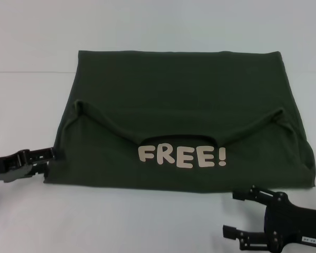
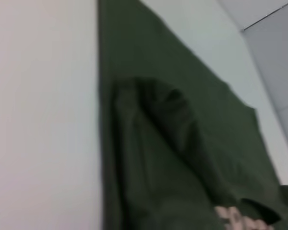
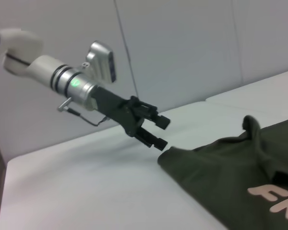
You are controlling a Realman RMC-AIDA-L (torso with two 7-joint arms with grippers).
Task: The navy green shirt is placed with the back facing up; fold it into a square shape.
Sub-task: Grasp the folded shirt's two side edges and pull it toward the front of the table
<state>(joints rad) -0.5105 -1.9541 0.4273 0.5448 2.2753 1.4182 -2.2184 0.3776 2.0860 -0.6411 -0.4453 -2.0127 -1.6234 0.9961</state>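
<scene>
- The navy green shirt [image 1: 179, 105], a large dark olive cotton T-shirt, lies flat on the white table [image 1: 31, 42] in front of the robot; its near part is folded over, so the neckline and the cream letters "FREE!" [image 1: 182, 156] face up, and the sleeves are tucked in at both sides.
- The cloth now makes a wide rectangle, not yet a square; my judgement is that 1 lengthwise fold is done and at least 1 more fold is needed.
- The left gripper [image 1: 48, 156] is low at the near-left corner of the shirt, just beside the edge; in the right wrist view its 2 fingers [image 3: 153, 128] stand apart and hold nothing; whether they touch the fabric I cannot tell.
- The right gripper [image 1: 237, 213] hovers in front of the near edge, right of its middle, a little off the cloth; its fingers are apart and empty.
- The step in hand seems to be the reach for the next fold, with only the left arm at a near corner.
- The next move calls for each gripper to pinch all layers at its corner, lift together and carry the edge evenly, so the layers do not slide or wrinkle.
</scene>
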